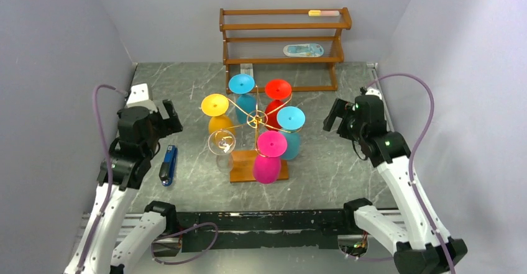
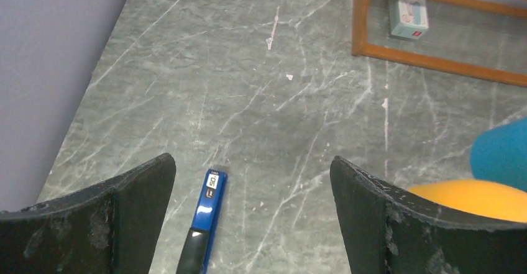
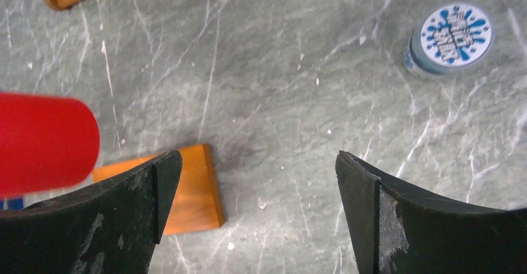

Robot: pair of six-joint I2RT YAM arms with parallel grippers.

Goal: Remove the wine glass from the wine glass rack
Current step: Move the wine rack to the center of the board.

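Note:
The wine glass rack, a thin gold pole [image 1: 256,125] on a wooden base [image 1: 241,172], stands mid-table. Several wine glasses hang upside down from its scroll arms: yellow [image 1: 215,105], blue [image 1: 242,84], red [image 1: 278,89], teal [image 1: 291,118], magenta [image 1: 271,144] and a clear one [image 1: 222,142]. My left gripper [image 1: 169,117] hovers open to the left of the rack, apart from it. The right gripper [image 1: 332,117] hovers open to its right. The left wrist view catches the yellow glass [image 2: 472,198] and the blue one [image 2: 500,153]; the right wrist view shows the red glass [image 3: 43,140] and the base [image 3: 192,193].
A three-tier wooden shelf [image 1: 283,38] stands against the back wall, with small packages on it and a box [image 2: 409,10] beneath. A blue and black stapler lies below the left gripper. A round blue-and-white tin [image 3: 450,38] sits on the table on the right. Grey walls close both sides.

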